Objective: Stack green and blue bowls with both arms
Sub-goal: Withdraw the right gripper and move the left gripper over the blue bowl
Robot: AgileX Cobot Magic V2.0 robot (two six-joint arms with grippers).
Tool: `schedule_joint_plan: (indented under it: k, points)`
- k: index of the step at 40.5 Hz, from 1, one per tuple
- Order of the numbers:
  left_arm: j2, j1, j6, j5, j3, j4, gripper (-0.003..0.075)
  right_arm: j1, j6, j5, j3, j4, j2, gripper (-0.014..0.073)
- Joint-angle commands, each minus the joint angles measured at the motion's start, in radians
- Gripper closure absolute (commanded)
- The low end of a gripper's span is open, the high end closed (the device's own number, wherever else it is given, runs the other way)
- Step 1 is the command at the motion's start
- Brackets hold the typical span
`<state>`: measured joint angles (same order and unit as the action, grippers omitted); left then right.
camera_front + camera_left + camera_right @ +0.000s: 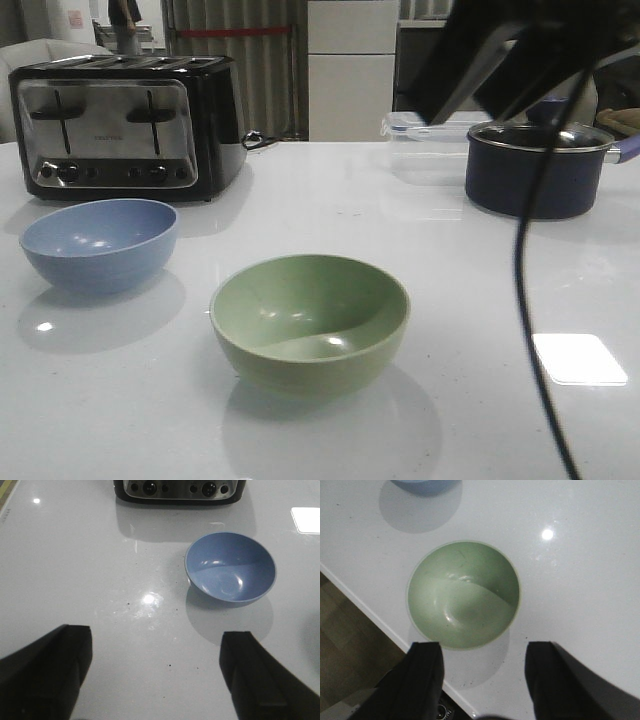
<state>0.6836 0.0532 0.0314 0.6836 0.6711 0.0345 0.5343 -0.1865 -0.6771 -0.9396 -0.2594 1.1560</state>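
The dusty blue bowl (98, 242) stands upright at the left of the white table, in front of the toaster. The sage green bowl (309, 320) stands upright near the front middle, apart from it. Both are empty. In the left wrist view my left gripper (155, 675) is open and empty above bare table, with the blue bowl (230, 567) ahead of it and to one side. In the right wrist view my right gripper (482, 680) is open and empty, raised above the green bowl's (464, 594) near side; the blue bowl's edge (422, 485) shows beyond. The right arm (500, 50) hangs high at the right.
A black and silver toaster (125, 125) stands at the back left. A dark lidded pot (535, 165) and a clear plastic box (425, 150) stand at the back right. A thin black cable (530, 300) hangs down at the right. The table's front edge (380, 622) lies close to the green bowl.
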Motion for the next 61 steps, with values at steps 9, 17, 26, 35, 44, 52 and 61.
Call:
schedule_joint_plan:
  k: [9,17,26,35,44,52,61]
  points:
    - [0.006,0.005,0.000,-0.067,0.033,-0.003,0.0140,0.001,-0.017,0.028,0.182,0.005,-0.404,0.0116]
    - [0.006,0.005,0.000,-0.069,0.033,-0.003,0.0140,0.000,-0.017,0.010,0.270,0.005,-0.552,0.0116]
    - [0.029,0.036,0.000,-0.084,0.033,-0.003,0.0140,0.000,-0.017,0.008,0.277,0.005,-0.573,0.0116]
    - [0.183,0.108,0.000,-0.121,0.076,-0.003,0.0140,0.000,-0.017,0.008,0.277,0.005,-0.573,0.0116]
    - [0.441,0.097,0.000,-0.121,0.193,-0.003,0.0140,0.000,-0.017,0.008,0.277,0.005,-0.573,0.0116]
    - [0.673,0.073,0.000,-0.121,0.312,-0.003,0.0140,0.000,-0.017,0.007,0.277,0.005,-0.573,0.0116]
    - [0.881,0.057,0.000,-0.121,0.440,-0.004,0.0140,0.000,-0.017,0.007,0.277,0.005,-0.573,0.0116]
